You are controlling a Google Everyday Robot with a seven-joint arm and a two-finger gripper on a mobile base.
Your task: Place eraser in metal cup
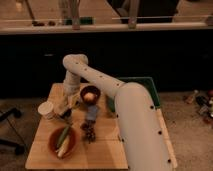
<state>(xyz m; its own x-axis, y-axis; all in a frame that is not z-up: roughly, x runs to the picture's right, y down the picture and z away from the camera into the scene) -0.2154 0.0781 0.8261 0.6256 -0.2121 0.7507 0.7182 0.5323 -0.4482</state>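
Observation:
The metal cup (pixel 46 110) is a short pale cylinder standing at the left edge of the wooden table (pixel 105 150). My gripper (pixel 64 111) hangs at the end of the white arm (pixel 100 82), low over the table just right of the cup. I cannot make out the eraser; it may be hidden at the gripper. A small grey-blue flat object (pixel 91 113) lies on the table right of the gripper.
A dark bowl (pixel 90 94) holding a pale round item sits behind the gripper. A red-orange bowl (pixel 62 141) with green and pale items stands at the front left. A dark grape-like cluster (pixel 88 131) lies mid-table. A green tray (pixel 150 90) is at the back right.

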